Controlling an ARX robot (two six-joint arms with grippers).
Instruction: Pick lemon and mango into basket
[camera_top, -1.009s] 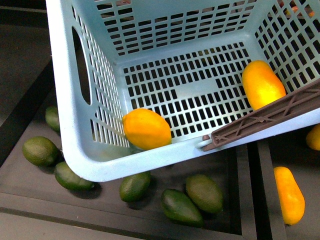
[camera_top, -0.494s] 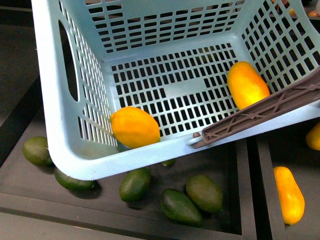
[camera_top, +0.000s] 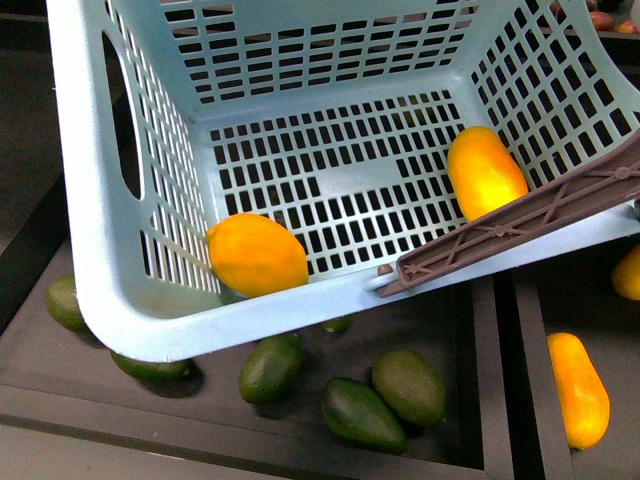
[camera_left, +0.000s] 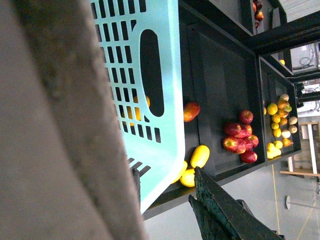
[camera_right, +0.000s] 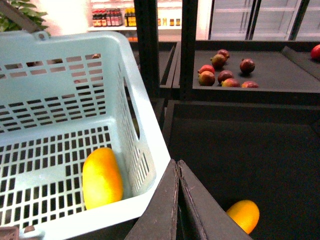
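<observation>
**Both fruits in, but the basket sits crooked over loose produce**

The lemon (camera_top: 257, 254) lies on the basket (camera_top: 330, 180) floor against the near wall, by the corner. The mango (camera_top: 485, 172) rests on the floor at the right side, next to the slotted wall and just behind the brown handle (camera_top: 520, 225). By that, the task looks essentially done.

The main risk is the basket itself. In the front view it is skewed and hangs over a dark tray (camera_top: 470, 340) of avocados (camera_top: 268, 368), some partly under its edge. If it tips or is set down on them, it could rock and roll the lemon about, or bruise what lies beneath.

Another orange fruit (camera_top: 577, 388) lies outside on the tray to the right; mistaking it for the task's mango would add an unwanted item.

The right tool (camera_right: 178, 170) has its fingers pressed together, holding nothing, near the basket's rim; a careless swing could knock that wall. The left tool (camera_left: 165, 187) sits by the basket's outer wall, mostly hidden, so I cannot tell whether it is apart or together.
</observation>
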